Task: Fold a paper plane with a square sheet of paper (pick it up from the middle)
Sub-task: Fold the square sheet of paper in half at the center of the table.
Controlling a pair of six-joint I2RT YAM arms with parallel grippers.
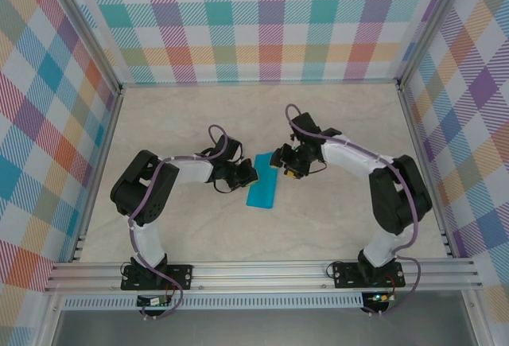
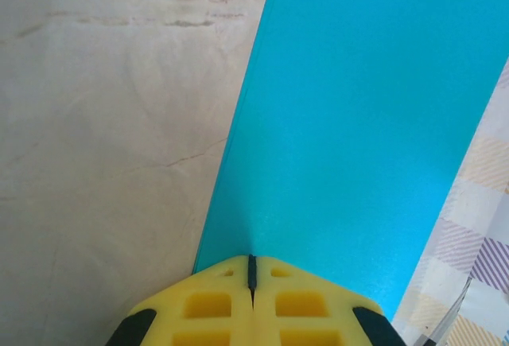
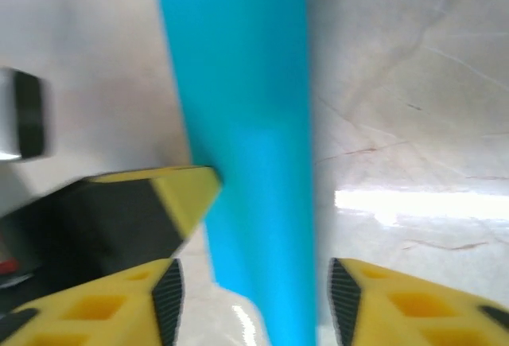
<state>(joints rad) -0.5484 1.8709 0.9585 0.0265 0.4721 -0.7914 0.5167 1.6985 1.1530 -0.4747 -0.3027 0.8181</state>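
Note:
The square sheet of paper is teal-blue and folded into a narrow strip at the middle of the table. My left gripper is shut on its left edge. In the left wrist view the yellow fingertips meet at the paper's near edge. My right gripper is at the strip's far right end. In the right wrist view it stands open, and the paper runs up between its ribbed pads without touching them. The left gripper's yellow finger shows beside the strip.
The beige marbled table is walled on three sides by plaid panels. An aluminium rail carrying both arm bases runs along the near edge. Both arms bend in towards the centre.

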